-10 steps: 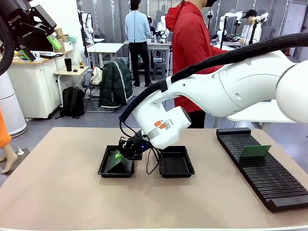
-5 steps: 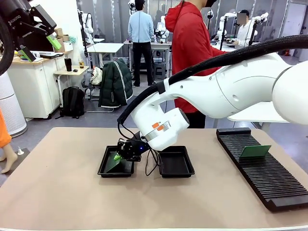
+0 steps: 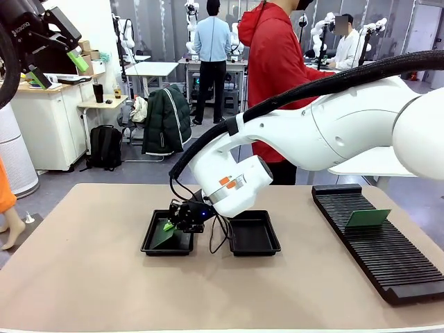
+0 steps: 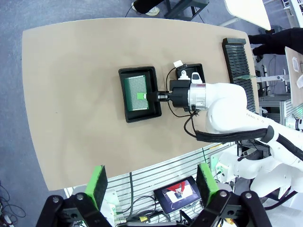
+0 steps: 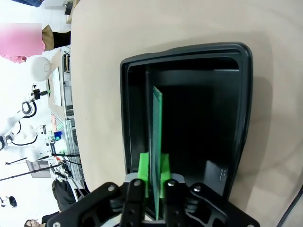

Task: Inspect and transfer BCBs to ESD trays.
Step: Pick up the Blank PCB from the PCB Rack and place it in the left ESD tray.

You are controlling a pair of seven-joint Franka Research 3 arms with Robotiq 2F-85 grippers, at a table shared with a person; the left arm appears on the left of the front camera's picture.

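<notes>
Lowered slightly since a second ago, the right hand (image 3: 170, 225) pinched the BCB (image 3: 164, 236), tilted on edge inside the left ESD tray (image 3: 148, 243) near the worktop's (image 3: 83, 277) middle; the left hand (image 3: 57, 68) hung spread, high above.

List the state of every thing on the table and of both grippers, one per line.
Left ESD tray: one board inside it.
Tilted BCB: in the left tray, not lying flat.
Right ESD tray: empty.
Rack: one upright BCB in its slots.
Left gripper: open, raised above the table.
Right gripper: around the tilted board's end; grip or release unclear.
</notes>
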